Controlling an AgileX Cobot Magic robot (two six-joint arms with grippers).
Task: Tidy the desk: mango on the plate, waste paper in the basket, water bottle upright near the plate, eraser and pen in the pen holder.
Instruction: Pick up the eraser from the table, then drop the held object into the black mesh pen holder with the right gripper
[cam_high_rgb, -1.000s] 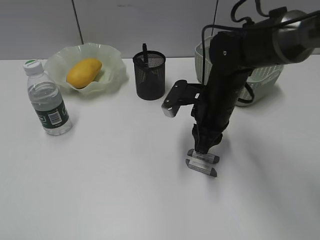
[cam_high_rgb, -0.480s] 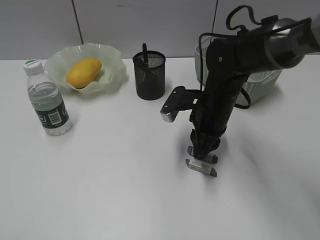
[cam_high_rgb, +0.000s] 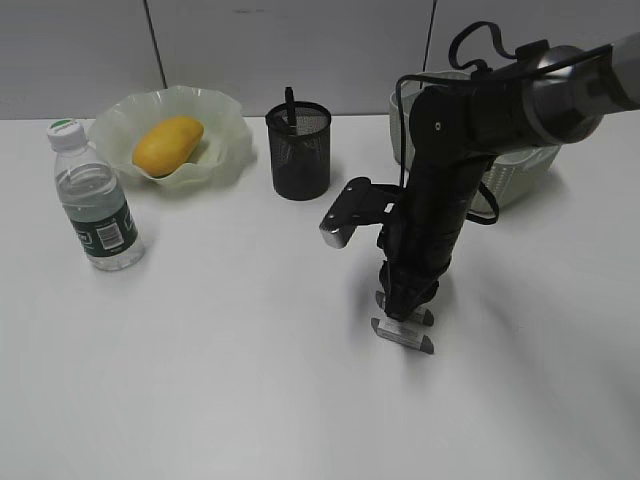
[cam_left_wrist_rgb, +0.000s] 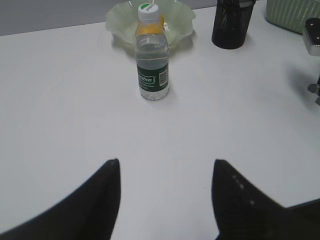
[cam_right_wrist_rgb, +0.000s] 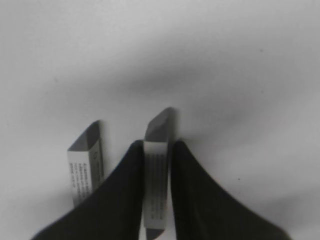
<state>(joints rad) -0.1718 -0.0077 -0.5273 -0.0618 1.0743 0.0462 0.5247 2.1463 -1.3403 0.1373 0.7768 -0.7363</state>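
Note:
My right gripper points straight down at the desk and is shut on a grey-white eraser. In the right wrist view the jaws grip that eraser by its long sides. A second eraser lies just beside it, also seen in the wrist view. The mango lies on the plate. The water bottle stands upright in front of the plate. The pen stands in the pen holder. My left gripper is open and empty, high over bare desk. No waste paper shows.
The basket stands at the back right, partly hidden by the right arm. The left wrist view shows the bottle, plate, pen holder and basket far ahead. A grey wall runs along the desk's back edge.
The right arm has leaned slightly left and settled lower over the two erasers. The other objects have not moved.

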